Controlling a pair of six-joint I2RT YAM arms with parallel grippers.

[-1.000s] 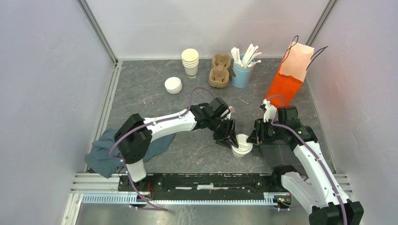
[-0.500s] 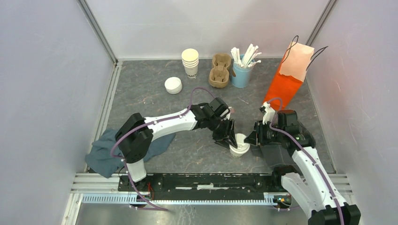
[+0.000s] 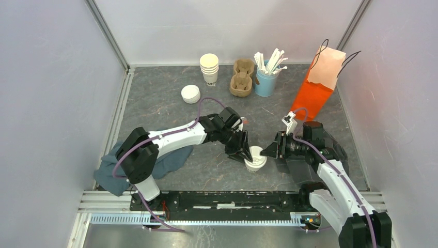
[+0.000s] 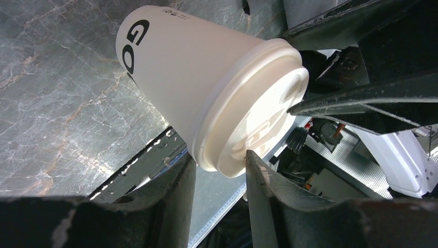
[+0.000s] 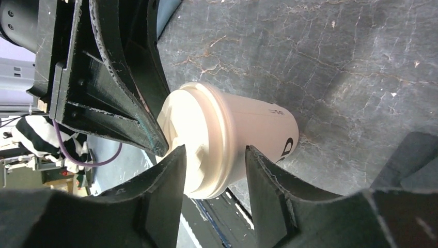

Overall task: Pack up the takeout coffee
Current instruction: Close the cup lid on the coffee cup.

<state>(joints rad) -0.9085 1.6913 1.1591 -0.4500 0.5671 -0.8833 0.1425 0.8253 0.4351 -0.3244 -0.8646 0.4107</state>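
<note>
The cup [image 3: 255,160] stands upright on the table [image 3: 170,111], near-left of the bag [image 3: 316,85] and well apart from it, with a gripper at each side. The left gripper [image 4: 219,155] has its jaws about half spread and pinches the cup at the rim of the lid [image 4: 258,119]: one finger lies under the rim against the wall, the other on the lid's top. The right gripper [image 5: 214,150], between cup and bag, has its jaws about as far apart and astride the same rim on the side toward the bag; whether they press on it cannot be told. Only the top view shows the cup upright and both arms converging on it. It alone also shows the things in a row left of the bag: a blue tin [image 3: 266,80] of stirrers, a pulp carrier [image 3: 243,77], a stack [image 3: 209,68] of bare cups and some loose lids [image 3: 190,94], with a grey cloth [image 3: 111,173] far left of the bag at the table's near edge. The wrist views alone show black lettering on the cup's wall. Each also shows the other gripper's dark fingertips reaching the lid's top from the opposite side.
</note>
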